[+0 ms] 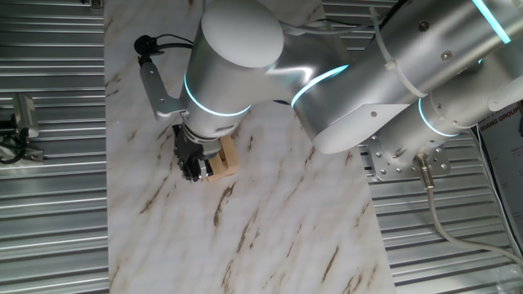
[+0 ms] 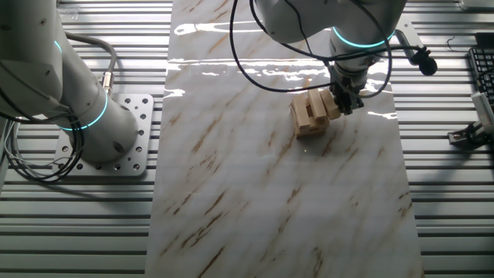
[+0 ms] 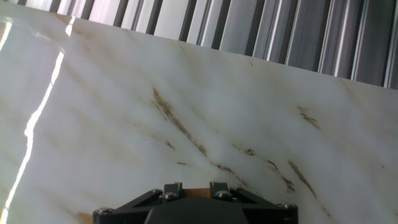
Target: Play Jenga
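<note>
The gripper (image 2: 345, 99) is sitting right at the Jenga stack (image 2: 309, 113), which is resting on the marble tabletop (image 2: 270, 193) toward its far end in the other fixed view. The fingertips are in view, and the claw is clamped on a block. In the hand view both gripper fingers (image 3: 194, 202) and a sliver of tan between them are showing, with the marble tabletop beyond. Judging from this, the step is working one block free: it calls for a slow, level, straight pull along the block's length, with no twisting, or the low stack could be shifting.
</note>
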You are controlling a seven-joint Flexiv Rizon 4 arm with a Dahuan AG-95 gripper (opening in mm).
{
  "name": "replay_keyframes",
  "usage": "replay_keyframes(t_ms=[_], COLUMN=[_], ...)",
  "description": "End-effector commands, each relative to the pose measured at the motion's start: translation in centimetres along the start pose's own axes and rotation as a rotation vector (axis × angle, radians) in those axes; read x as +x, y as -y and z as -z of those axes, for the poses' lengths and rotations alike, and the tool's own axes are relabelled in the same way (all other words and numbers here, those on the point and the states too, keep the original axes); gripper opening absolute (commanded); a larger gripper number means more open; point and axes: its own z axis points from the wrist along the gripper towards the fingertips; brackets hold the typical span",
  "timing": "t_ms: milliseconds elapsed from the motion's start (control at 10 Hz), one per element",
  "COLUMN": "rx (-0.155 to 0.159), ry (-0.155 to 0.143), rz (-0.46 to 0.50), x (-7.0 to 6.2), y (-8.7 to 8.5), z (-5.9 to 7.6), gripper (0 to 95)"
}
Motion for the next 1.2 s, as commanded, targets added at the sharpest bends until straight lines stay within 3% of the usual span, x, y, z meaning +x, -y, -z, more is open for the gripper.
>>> replay_keyframes(t_ms=[100, 1200], rx=[-0.001, -0.006], ry=[0.003, 0.024], rz=[-0.001, -0.002], x=[0.05, 0.44], y=[0.00, 0.00], z=[-0.13, -0.05], gripper=[0.0, 0.0])
